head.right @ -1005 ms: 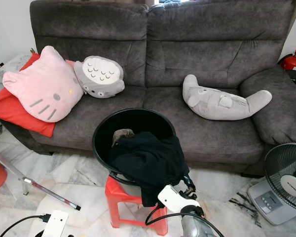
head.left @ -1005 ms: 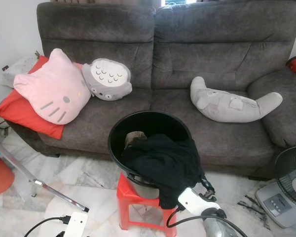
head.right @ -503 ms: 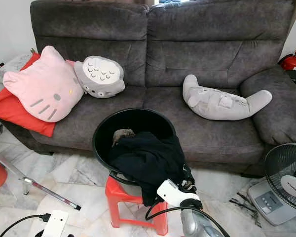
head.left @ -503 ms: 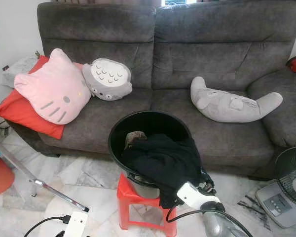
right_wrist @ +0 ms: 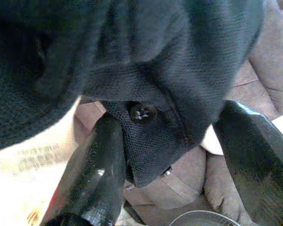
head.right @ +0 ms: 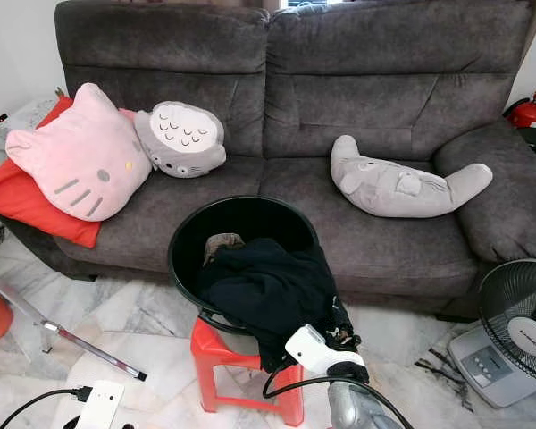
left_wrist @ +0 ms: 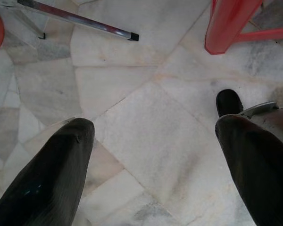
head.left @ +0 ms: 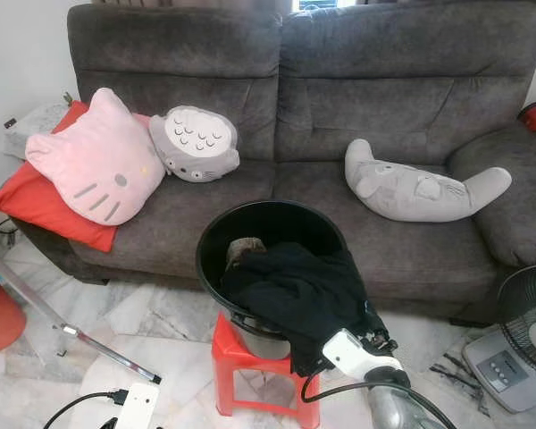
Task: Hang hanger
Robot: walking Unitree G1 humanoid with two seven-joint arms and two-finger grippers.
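Risk: I see right claw spread around black garment; tugging may tip bucket off red stool.

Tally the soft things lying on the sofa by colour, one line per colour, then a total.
Pink: 1, the cat-face cushion
Red: 1, the flat cushion under it
Grey: 2, the round owl-like plush and the long plush
Total: 4
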